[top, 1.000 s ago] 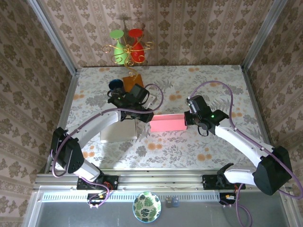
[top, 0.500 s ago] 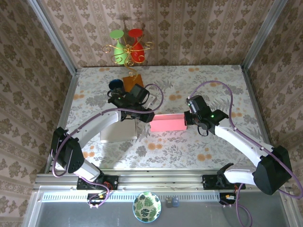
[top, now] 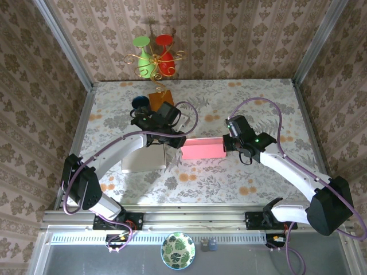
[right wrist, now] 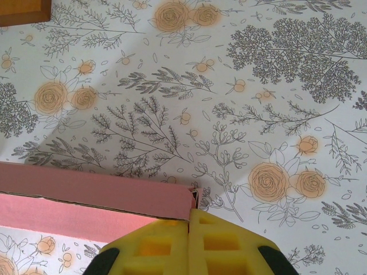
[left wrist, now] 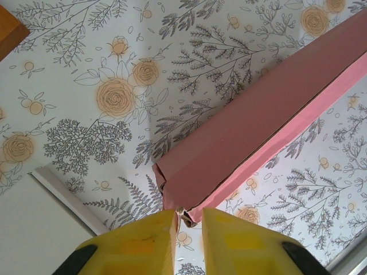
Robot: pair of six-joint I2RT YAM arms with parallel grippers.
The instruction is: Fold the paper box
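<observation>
Floral surface point(top: 258, 103), patterned walls behind.
Top view: pink paper box point(top: 202, 149) spans between left claw point(top: 179, 141) and right claw point(top: 227, 144), one at each end.
Left wrist: left claw point(left wrist: 188, 220) narrow, box end corner at the gap between open fingers; box runs ahead, up-right.
Right wrist: right claw point(right wrist: 189, 226) pinched tight on box end edge; box stretches left.
Step, likely: holding half-folded box. Next: tuck end flaps without crushing the walls.

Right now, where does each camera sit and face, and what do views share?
Top external: above and behind the bases, looking down at the floral table; both arms, left gripper and right gripper flanking the half-folded pink paper box.
Left wrist: on the left arm, facing down; yellow fingers at one box end.
Right wrist: same on the right arm, opposite end.
Shared: box, table.
</observation>
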